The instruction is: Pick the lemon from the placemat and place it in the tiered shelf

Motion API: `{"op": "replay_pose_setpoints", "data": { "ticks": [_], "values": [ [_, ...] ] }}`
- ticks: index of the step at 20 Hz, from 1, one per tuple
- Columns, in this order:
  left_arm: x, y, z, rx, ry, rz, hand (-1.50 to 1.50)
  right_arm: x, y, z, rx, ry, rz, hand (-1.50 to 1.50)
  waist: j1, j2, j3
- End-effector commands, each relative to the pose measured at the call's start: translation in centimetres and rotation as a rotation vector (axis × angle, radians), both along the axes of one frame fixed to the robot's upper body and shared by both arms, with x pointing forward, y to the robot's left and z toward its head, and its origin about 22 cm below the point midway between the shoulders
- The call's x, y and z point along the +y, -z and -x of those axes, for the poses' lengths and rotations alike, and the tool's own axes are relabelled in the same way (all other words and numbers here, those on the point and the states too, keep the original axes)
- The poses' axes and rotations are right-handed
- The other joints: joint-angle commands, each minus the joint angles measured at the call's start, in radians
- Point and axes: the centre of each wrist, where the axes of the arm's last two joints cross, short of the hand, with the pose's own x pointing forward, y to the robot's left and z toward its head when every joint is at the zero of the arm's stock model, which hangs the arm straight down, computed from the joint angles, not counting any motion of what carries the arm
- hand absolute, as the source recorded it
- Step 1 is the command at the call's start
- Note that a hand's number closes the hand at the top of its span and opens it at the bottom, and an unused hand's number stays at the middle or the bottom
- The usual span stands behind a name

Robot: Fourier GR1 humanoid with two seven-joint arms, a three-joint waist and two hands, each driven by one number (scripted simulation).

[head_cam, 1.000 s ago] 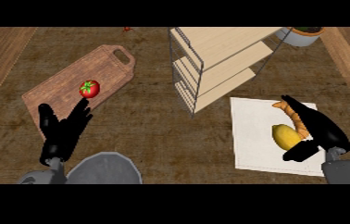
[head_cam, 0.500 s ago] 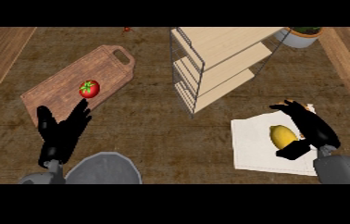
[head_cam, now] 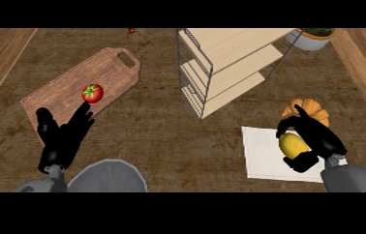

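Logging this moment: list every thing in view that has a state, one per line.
lemon: held in the right hand, over the placemat
right hand: curled round the lemon
left hand: open, resting
tomato: lying on the cutting board
croissant: lying beside the placemat
tiered shelf: upright; no lemon inside

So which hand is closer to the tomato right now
Left. The left hand rests open at the cutting board's lower edge, fingertips just below the tomato. The right hand is across the counter, curled round the lemon over the placemat.
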Motion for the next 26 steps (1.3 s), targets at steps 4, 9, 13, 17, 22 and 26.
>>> {"op": "replay_pose_setpoints", "data": {
  "ticks": [4, 9, 13, 17, 22, 26],
  "values": [
    [-1.0, 1.3, 0.1, 0.008, 0.015, 0.005, 0.0, 11.7, 1.0, 1.6, 0.06, -0.439, -0.07, 1.5, 0.014, 0.011, 0.013],
    [1.9, 0.4, -0.2, 0.018, 0.003, 0.016, 0.0, 15.6, -2.8, 5.9, -0.027, -0.582, -0.179, 1.5, -0.012, 0.006, 0.013],
    [-0.4, 0.6, 0.7, -0.003, -0.009, 0.009, 0.0, 14.7, -8.5, 7.0, -0.203, -0.536, -0.295, 1.5, -0.012, 0.004, 0.014],
    [1.0, 0.9, 0.7, 0.018, -0.041, 0.001, 0.0, 13.0, -14.3, 10.5, -0.356, -0.5, -0.356, 1.5, -0.027, 0.002, 0.013],
    [0.5, 1.0, 0.9, 0.008, -0.03, -0.002, 0.0, 10.3, -19.9, 12.8, -0.469, -0.369, -0.391, 1.5, -0.012, 0.008, 0.013],
    [0.3, -0.7, -0.7, 0.005, -0.003, 0.0, 0.0, 11.1, -22.7, 10.9, -0.513, -0.313, -0.419, 1.5, 0.0, 0.01, 0.012]
  ]
}}
